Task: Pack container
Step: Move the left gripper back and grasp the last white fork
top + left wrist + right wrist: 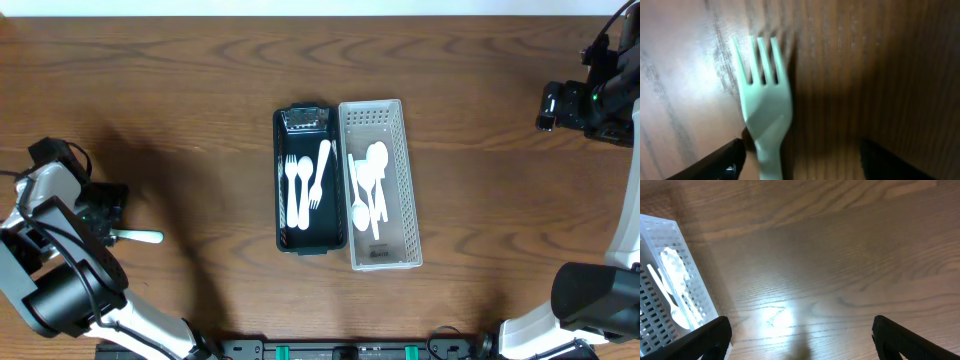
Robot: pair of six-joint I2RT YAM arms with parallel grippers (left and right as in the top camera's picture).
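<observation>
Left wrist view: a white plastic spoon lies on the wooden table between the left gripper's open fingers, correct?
Not quite. The utensil is a white plastic fork, not a spoon; the left wrist view shows its tines plainly. The rest holds: it lies on the wooden table between the open fingers of the left gripper.
</observation>
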